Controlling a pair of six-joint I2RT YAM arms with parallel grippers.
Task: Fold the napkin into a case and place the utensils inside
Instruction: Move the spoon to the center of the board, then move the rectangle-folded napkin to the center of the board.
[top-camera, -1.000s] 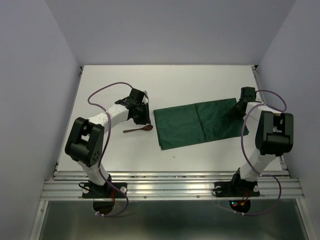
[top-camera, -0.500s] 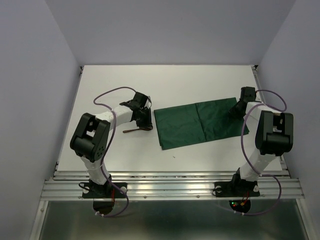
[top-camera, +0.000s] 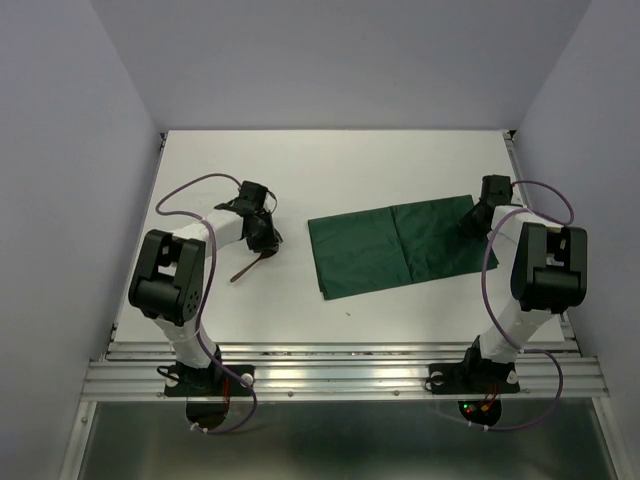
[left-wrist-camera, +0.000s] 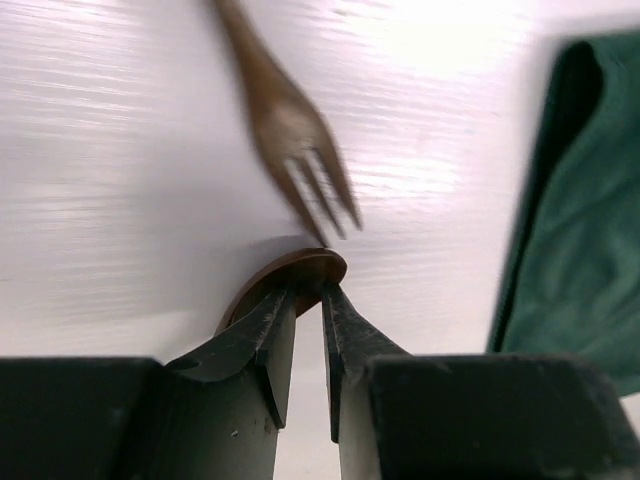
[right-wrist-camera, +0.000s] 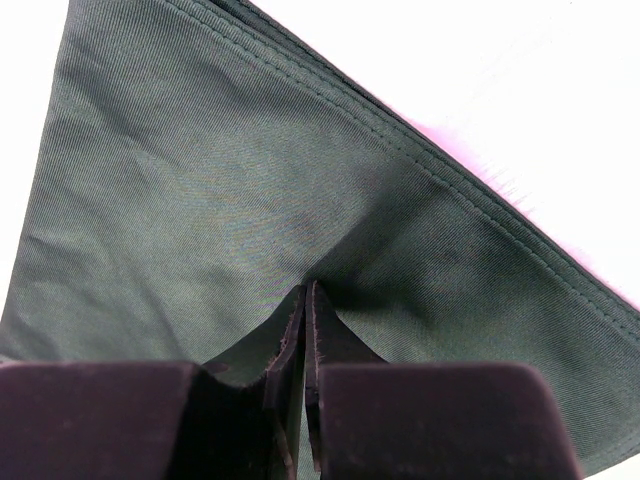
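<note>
Top view: the left gripper sat low on the bench, well to the left of the napkin. The napkin was a dark green folded strip with a crease across its middle. A slim brown handle poked out on the left gripper's near side, and that view did not tell which utensil it was. The right gripper was down on the napkin's right half.

Left wrist view: the left gripper was clenched on the thin rim of the spoon, a smooth, rounded, reddish-brown wooden bowl. The fork lay just beyond the tips, matte brown with its tines pointing back at them. The napkin's edge lay off to the right. That looked like a shallow bite on hard, slick wood, so a slow, level carry seemed wise, or the spoon could pivot.

Right wrist view: the right gripper was clenched on a pinch of the napkin, a fine twill weave with a stitched hem. A gentle lift there should open a pocket, while too hard a pull might undo the fold.
</note>
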